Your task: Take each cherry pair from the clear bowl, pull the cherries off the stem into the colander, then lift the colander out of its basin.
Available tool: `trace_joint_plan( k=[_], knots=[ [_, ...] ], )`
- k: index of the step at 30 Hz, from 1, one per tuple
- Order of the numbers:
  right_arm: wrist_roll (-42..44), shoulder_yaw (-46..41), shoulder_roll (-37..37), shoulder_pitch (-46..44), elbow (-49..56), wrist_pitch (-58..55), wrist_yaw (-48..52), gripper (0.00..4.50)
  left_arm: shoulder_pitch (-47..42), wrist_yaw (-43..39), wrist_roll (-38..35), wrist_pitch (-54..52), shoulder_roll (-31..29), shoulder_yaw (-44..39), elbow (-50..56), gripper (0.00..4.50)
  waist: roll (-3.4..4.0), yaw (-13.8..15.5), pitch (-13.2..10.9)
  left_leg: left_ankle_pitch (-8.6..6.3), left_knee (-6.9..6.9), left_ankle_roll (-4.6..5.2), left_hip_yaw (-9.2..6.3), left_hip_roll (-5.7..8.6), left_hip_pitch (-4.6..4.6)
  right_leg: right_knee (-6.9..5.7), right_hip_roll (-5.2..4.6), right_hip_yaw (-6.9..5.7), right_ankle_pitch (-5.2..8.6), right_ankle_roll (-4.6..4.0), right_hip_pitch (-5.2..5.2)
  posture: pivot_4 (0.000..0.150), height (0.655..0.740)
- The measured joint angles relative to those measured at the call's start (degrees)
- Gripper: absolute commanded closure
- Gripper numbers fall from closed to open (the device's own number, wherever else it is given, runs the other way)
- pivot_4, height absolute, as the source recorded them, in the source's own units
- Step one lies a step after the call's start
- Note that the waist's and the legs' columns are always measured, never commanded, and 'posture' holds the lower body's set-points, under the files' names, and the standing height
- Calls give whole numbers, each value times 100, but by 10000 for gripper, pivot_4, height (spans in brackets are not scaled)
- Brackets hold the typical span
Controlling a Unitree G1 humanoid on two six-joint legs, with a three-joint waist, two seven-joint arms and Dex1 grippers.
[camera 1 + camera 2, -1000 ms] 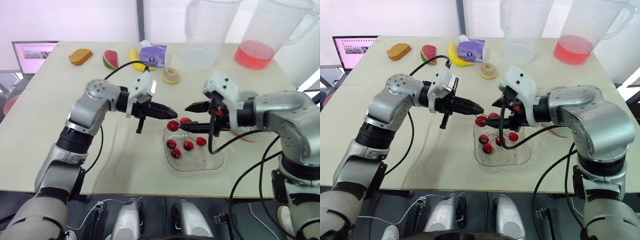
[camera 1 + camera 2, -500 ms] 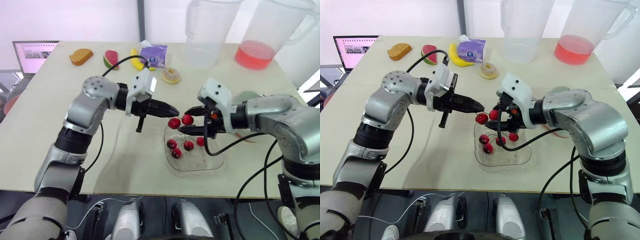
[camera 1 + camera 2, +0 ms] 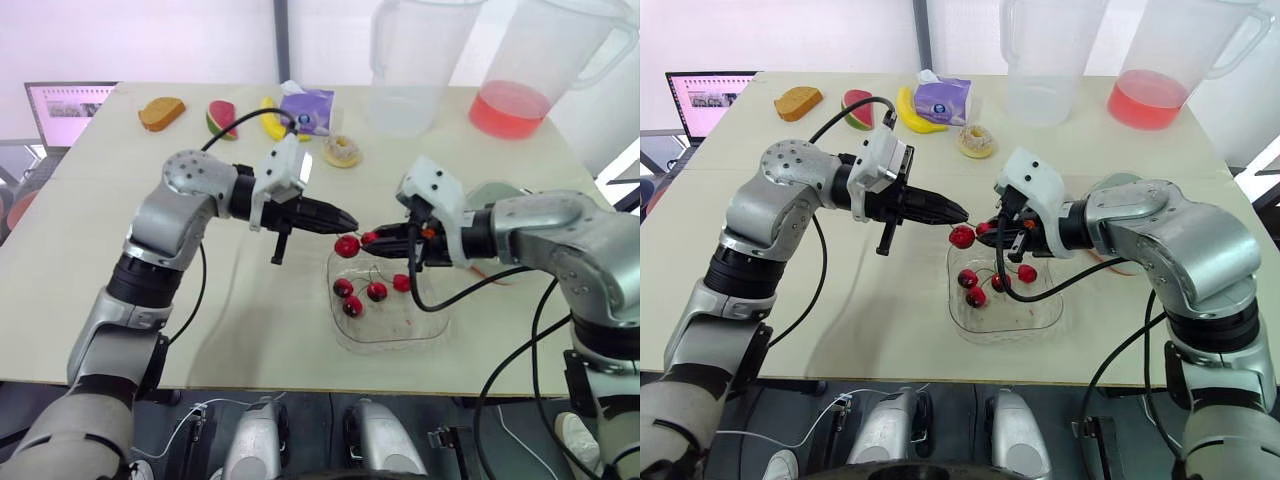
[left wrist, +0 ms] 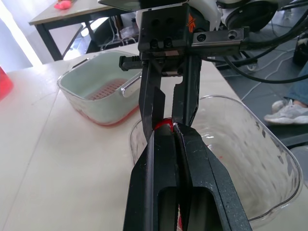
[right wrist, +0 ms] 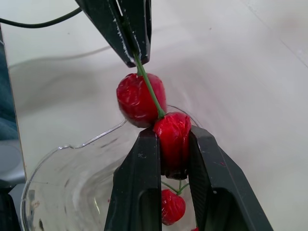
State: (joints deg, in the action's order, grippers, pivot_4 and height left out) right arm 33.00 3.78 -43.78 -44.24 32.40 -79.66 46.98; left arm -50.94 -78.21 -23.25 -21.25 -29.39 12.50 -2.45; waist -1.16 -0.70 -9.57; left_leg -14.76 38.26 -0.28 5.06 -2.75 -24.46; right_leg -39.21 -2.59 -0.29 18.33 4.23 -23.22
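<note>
A cherry pair hangs over the left rim of the clear bowl [image 3: 392,342]. My left gripper [image 3: 350,224] is shut on its green stem [image 5: 147,82]. My right gripper [image 5: 172,138] is shut on one cherry [image 5: 172,144] of the pair, while the other cherry [image 5: 137,98] hangs free just beside it. The two grippers meet tip to tip. Several more cherries [image 3: 360,292] lie in the bowl. The pale green colander [image 4: 103,86] sits in its red basin on the table to the right of the bowl, mostly hidden behind my right arm in the eye views.
At the table's far side stand a clear empty pitcher [image 3: 410,60] and a pitcher of red liquid [image 3: 520,70]. A tissue pack [image 3: 306,108], a donut [image 3: 342,151], a banana, a watermelon slice and bread [image 3: 160,112] lie far left. A laptop [image 3: 70,108] sits off the table's left.
My right gripper moved left to the held pair and closed from open onto one cherry. The left gripper kept its hold on the stem, almost still.
</note>
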Motion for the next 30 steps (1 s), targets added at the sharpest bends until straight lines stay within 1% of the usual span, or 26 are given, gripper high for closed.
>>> trace_joint_plan(
  k=[4,7,10,14,17,21,23,26,30],
  knots=[
    [99,-4,-103,214,51,104,-65,41422,25,49,5,-67,7,8,0,45000,0,2,0,0,0,0,0,0,0,1,0,0,0,0,0,1500,7400],
    [96,-7,-351,655,84,129,-172,41422,64,107,1,-93,-25,-26,17,45000,-2,13,-1,-1,0,1,-1,0,-2,2,-2,0,0,0,2,1500,7400],
    [112,-90,-417,945,57,125,-290,41422,70,191,-7,-166,-106,-151,70,45000,-1,-10,0,0,0,1,0,-2,0,1,0,1,0,0,1,1500,7400],
    [196,-482,-424,988,59,73,-448,41422,161,283,-109,-270,-112,-201,221,45000,-1,-6,0,0,-1,0,-2,-5,0,2,0,1,0,0,1,1500,7400],
    [151,-975,-541,1083,-48,55,-676,41422,218,365,-114,-345,-140,-223,285,45000,-1,16,0,0,0,0,-1,-1,-1,2,0,0,0,0,2,1500,7400],
    [-446,-1446,-857,1228,-651,102,-1409,41422,331,520,-125,-460,-176,-281,376,45000,-1,19,0,0,0,1,2,3,-1,4,-5,1,0,1,4,1500,7400],
    [-885,-1843,-786,1215,-1104,-76,-2038,41422,369,624,-186,-549,-167,-292,501,45000,-1,16,0,1,-1,-1,1,2,-1,3,-3,1,0,0,3,1500,7400],
    [-1352,-2313,-541,1232,-1476,-253,-2688,41422,426,759,-275,-674,-164,-351,673,45000,-1,5,0,18,-5,-30,1,-3,0,4,-2,2,0,1,1,1500,7400],
    [-1630,-2447,-375,1579,-1831,-306,-3035,41422,551,879,-372,-772,-151,-403,850,45000,2,-12,1,18,-6,-32,3,-4,2,3,5,6,0,1,0,1500,7400]
  ],
)
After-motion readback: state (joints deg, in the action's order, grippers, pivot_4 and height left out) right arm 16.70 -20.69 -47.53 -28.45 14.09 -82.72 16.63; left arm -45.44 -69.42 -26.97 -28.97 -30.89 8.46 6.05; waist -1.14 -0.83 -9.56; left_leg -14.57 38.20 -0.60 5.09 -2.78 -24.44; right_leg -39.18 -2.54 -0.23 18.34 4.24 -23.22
